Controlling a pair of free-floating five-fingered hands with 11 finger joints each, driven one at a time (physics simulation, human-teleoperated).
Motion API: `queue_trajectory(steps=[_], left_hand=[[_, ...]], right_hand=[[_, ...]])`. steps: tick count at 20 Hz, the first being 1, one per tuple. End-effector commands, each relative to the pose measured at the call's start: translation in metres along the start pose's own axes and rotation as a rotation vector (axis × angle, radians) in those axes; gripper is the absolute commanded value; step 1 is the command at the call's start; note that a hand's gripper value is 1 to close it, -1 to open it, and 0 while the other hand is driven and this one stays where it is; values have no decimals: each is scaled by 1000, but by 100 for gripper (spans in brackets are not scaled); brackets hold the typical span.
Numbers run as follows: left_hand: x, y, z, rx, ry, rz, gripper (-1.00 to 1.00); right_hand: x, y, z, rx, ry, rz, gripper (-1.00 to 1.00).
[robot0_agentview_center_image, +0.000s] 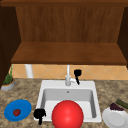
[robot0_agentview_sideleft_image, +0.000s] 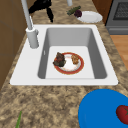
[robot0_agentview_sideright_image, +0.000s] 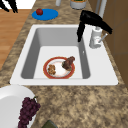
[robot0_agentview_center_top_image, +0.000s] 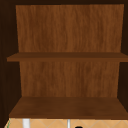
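Two shelves of an open brown wooden wall cabinet hang above the sink, both bare. Below runs the speckled brown stone bench, with a white rectangular sink let into its middle.

Containers, by size:
- Round blue plate, front left corner of the bench, carrying one small red tomato.
- Round white plate, front right corner, carrying a bunch of dark purple grapes at its back rim; a dark green cucumber-like vegetable lies just beside it.
- Red-rimmed round plate, flat on the sink floor, bearing a dark brown lump of food and a smaller tan piece, slightly apart.

White metal faucet stands at the sink's back edge, centre. Judged rigid, fixed, smooth and likely slippery; its short side lever looks the only sensible place to take hold.

Right hand hovers over the faucet, fingers stretched out straight and the thumb hanging down; contact with the lever cannot be confirmed. Left hand hangs at the sink's front left corner, beside the blue plate; whether it is spread or closed I cannot tell.
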Motion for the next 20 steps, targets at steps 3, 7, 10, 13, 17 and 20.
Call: queue_trajectory(steps=[3, 7, 10, 13, 17, 20], left_hand=[[0, 0, 0, 0, 0, 0, 0], [0, 0, 0, 0, 0, 0, 0], [0, 0, 0, 0, 0, 0, 0], [0, 0, 0, 0, 0, 0, 0], [0, 0, 0, 0, 0, 0, 0], [0, 0, 0, 0, 0, 0, 0]], right_hand=[[2, 11, -43, 106, 4, 41, -100], [4, 23, -76, 134, 7, 47, -100], [6, 33, -102, 159, 9, 51, -100], [6, 39, -102, 143, 8, 51, -100], [6, 39, -102, 133, -2, 37, -100], [11, 29, -82, 185, -12, 22, -100]])
